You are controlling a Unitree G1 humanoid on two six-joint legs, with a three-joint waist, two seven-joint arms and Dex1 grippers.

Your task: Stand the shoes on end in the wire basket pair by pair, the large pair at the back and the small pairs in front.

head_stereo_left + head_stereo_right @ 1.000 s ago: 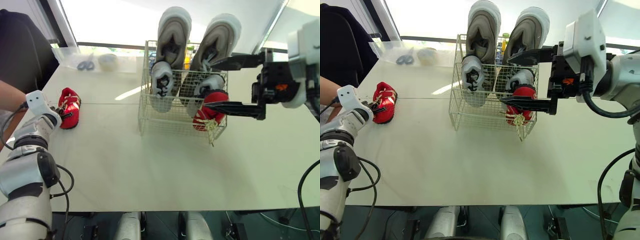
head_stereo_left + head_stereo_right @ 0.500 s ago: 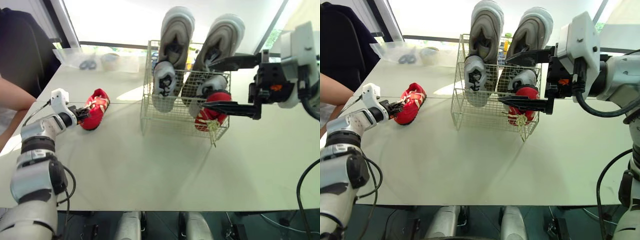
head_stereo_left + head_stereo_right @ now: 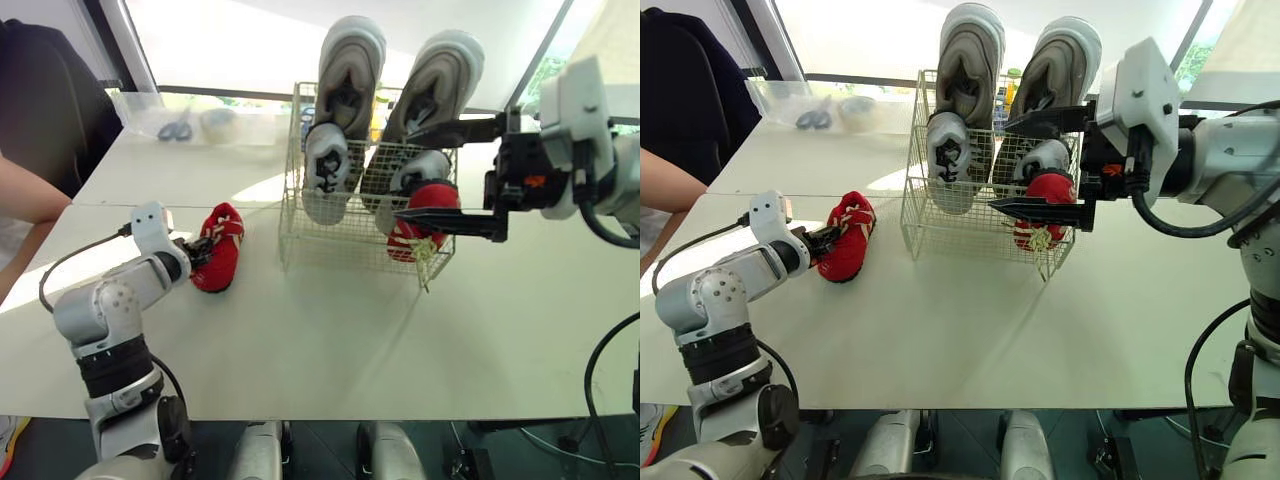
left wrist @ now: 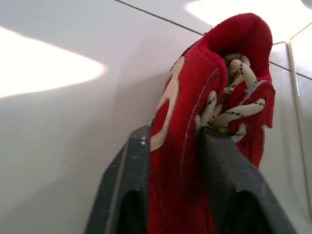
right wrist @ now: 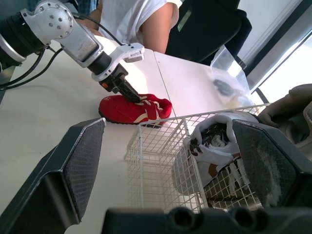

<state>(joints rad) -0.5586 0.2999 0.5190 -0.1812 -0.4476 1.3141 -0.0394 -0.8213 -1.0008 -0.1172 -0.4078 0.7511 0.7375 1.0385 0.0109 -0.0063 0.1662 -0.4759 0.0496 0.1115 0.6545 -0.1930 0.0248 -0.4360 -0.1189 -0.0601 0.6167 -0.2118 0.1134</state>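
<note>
A loose small red shoe (image 3: 220, 245) sits upright on the white table, just left of the wire basket (image 3: 290, 215). My left gripper (image 3: 200, 255) is opening on it, with the fingers (image 4: 131, 165) letting go of the red fabric. Two large grey shoes (image 3: 348, 60) stand on end at the basket's back. In front of them stand a small white pair (image 3: 325, 165) and one small red shoe (image 3: 420, 220) at the front right. My right gripper (image 3: 402, 173) hovers open at the basket's right side, level with that red shoe.
A person's arm (image 3: 25, 200) rests at the table's left edge, with a dark chair (image 3: 40, 90) behind. A clear plastic bag with scissors (image 3: 180, 120) lies at the back left. Bare table stretches in front of the basket.
My left gripper has carried the loose red shoe rightward across the table, close to the basket. The right gripper has edged slightly left and stays open.
</note>
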